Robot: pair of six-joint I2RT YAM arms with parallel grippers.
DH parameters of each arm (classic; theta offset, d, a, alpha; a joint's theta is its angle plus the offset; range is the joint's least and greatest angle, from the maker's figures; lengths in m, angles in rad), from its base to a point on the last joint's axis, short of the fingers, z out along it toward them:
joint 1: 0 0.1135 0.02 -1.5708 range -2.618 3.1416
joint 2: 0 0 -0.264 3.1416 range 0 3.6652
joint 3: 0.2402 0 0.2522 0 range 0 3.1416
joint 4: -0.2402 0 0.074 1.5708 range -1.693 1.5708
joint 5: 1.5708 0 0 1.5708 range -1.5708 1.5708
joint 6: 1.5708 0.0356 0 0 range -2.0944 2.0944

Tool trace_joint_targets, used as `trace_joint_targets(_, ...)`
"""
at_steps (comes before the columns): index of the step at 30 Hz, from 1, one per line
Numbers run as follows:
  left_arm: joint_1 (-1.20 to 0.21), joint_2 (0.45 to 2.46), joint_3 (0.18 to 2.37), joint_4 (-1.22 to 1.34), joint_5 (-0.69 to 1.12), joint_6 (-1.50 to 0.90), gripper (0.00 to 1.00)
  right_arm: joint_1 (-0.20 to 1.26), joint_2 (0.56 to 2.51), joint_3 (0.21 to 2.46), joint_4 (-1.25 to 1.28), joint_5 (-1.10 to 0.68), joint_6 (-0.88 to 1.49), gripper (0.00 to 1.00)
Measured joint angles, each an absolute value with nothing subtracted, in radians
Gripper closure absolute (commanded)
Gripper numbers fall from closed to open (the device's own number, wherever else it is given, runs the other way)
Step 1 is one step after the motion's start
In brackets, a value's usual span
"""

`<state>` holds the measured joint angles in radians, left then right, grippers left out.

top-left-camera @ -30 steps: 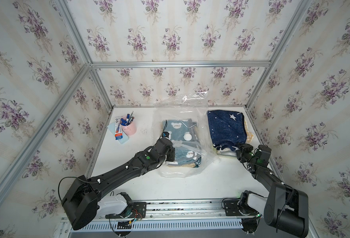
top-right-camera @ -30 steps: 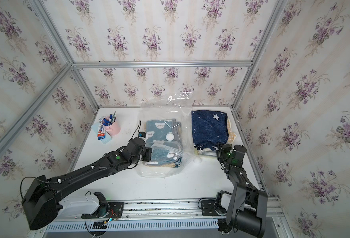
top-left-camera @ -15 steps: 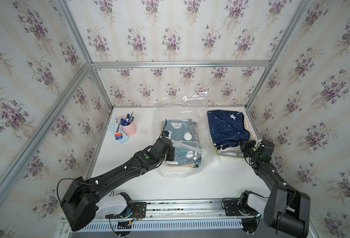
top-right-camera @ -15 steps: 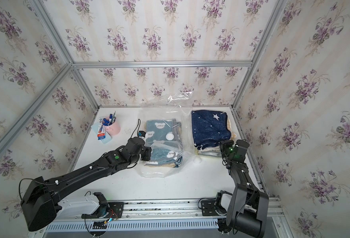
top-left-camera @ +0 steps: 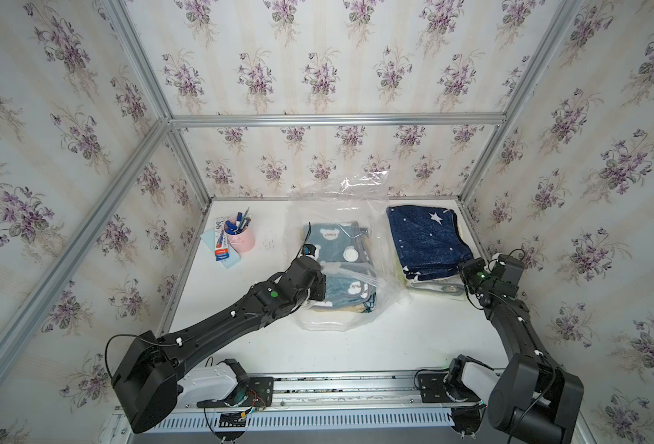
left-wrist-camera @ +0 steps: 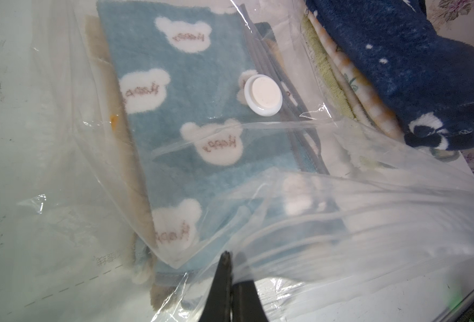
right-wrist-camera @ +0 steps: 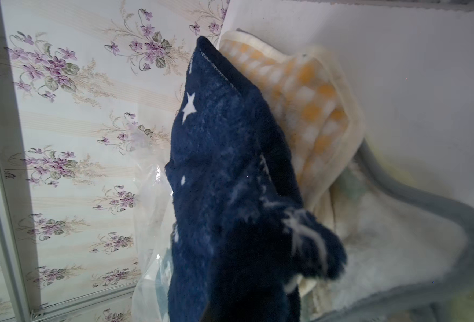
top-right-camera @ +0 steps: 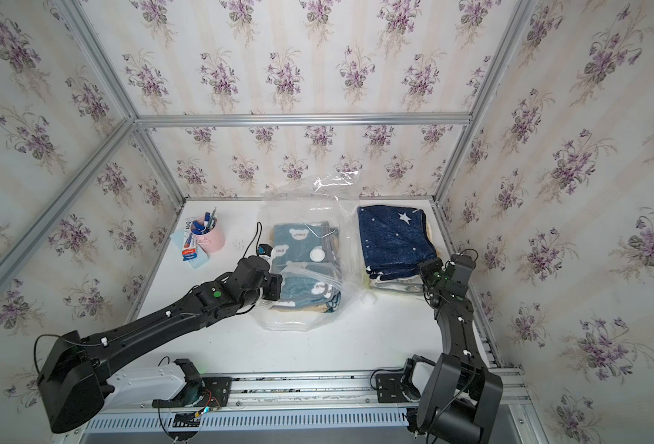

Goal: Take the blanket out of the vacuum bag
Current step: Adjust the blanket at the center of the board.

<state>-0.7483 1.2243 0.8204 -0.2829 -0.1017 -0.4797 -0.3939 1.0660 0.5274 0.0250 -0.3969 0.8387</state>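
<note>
The clear vacuum bag (top-left-camera: 340,207) lies mid-table in both top views, its white valve disc (left-wrist-camera: 263,95) facing up. Inside it rests the folded light-blue bear-print blanket (top-left-camera: 331,240) (left-wrist-camera: 196,92). My left gripper (left-wrist-camera: 228,264) is at the bag's near left side, shut on a stretched fold of its plastic (left-wrist-camera: 369,209). To the right of the bag, a navy star blanket (top-left-camera: 425,238) (right-wrist-camera: 230,167) lies on top of a stack. My right gripper (top-left-camera: 466,270) is at the navy blanket's near right corner, shut on it. The fabric hides the jaws in the right wrist view.
A pink cup of pens (top-left-camera: 240,240) with cards beside it (top-left-camera: 221,251) stands at the back left. Under the navy blanket lie a yellow-checked cloth (right-wrist-camera: 308,92) and a grey-edged one (top-left-camera: 435,289). Papered walls close three sides, and a metal rail (top-left-camera: 337,384) runs along the front.
My right gripper has shut on the navy blanket's near corner and shifted slightly to the right. The left arm and the bag have stayed put.
</note>
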Motion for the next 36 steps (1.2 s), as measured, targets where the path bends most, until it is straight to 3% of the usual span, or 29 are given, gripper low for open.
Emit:
trace_joint_targets(4,-0.748,1.223,0.820,-0.284,-0.101,-0.480,1.00,-0.430,1.054,0.496,0.010,-0.397,0.805,0.91)
trace_joint_targets(7,-0.748,1.223,0.820,-0.284,-0.100,-0.480,1.00,-0.486,1.066,0.456,0.004,-0.419,0.797,0.92)
trace_joint_targets(11,-0.748,1.214,0.817,-0.287,-0.094,-0.480,1.00,-0.553,1.074,0.426,0.002,-0.482,0.786,0.66)
trace_joint_targets(15,-0.748,1.209,0.816,-0.290,-0.093,-0.480,1.00,-0.581,1.073,0.451,-0.034,-0.523,0.758,0.56)
trace_joint_targets(20,-0.748,1.206,0.816,-0.297,-0.089,-0.481,1.00,-0.581,0.971,0.458,-0.086,-0.551,0.741,0.54)
trace_joint_targets(28,-0.748,1.190,0.814,-0.328,-0.087,-0.480,1.00,-0.566,0.863,0.471,-0.144,-0.567,0.724,0.58)
trace_joint_targets(36,-0.748,1.185,0.814,-0.352,-0.086,-0.481,1.00,-0.550,0.873,0.515,-0.182,-0.514,0.682,0.39)
